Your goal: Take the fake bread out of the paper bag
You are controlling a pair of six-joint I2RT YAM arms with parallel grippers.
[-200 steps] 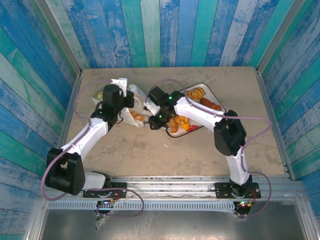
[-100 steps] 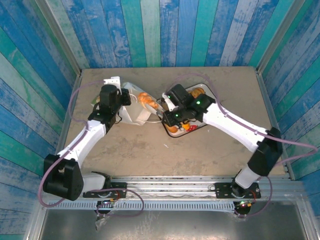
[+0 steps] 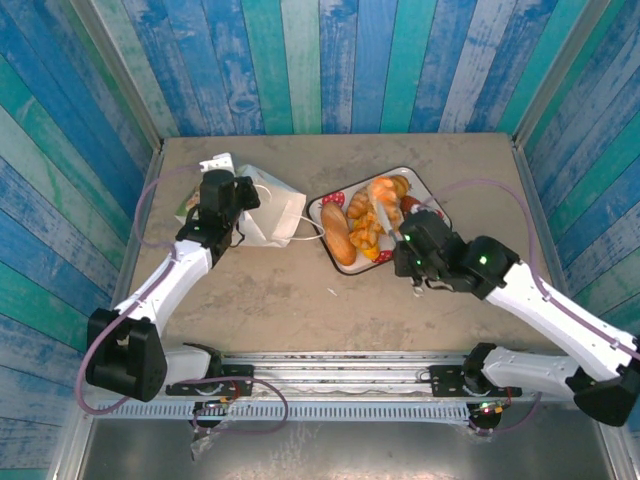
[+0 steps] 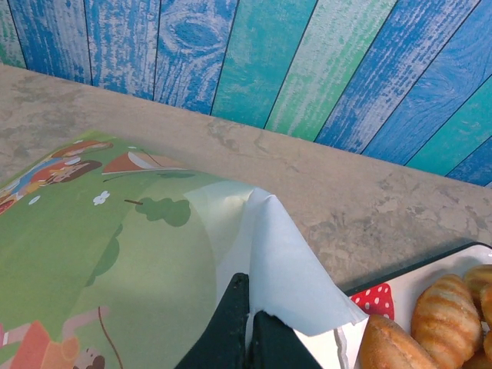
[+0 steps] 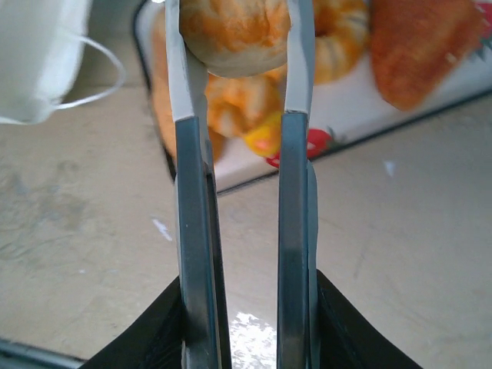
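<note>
Top external: bread (image 3: 340,240) fills the tray (image 3: 322,207), the bag (image 3: 270,205) looks emptied; left fingers (image 4: 234,307) pinch its edge, right fingers (image 5: 188,154) apparently clasp a final roll (image 5: 234,31).

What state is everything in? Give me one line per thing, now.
paper bag: tipped on its side, mouth toward the white tray, edge pinched.
left gripper: shut on the paper bag.
right gripper: shut on a bread roll.
white tray: lying flat, loaded with fake bread.
</note>
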